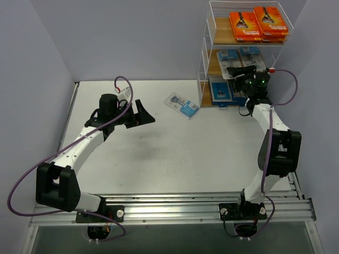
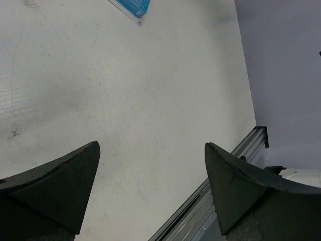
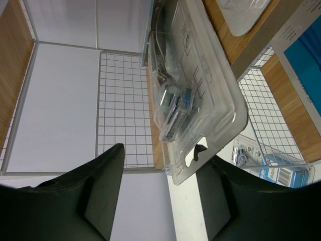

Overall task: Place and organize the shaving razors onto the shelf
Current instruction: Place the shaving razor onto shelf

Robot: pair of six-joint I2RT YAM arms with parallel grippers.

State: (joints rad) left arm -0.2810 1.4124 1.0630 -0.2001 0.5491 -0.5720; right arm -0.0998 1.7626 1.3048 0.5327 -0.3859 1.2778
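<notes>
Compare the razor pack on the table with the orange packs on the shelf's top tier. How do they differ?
The table pack is clear plastic with blue card; the orange packs are bright orange. The table pack lies alone, askew, on the table; the orange packs sit side by side on the top tier of the shelf. Both lie flat.

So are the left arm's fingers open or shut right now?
Open. The left fingers stand wide apart, with only bare table between them, and they hold nothing.
</notes>
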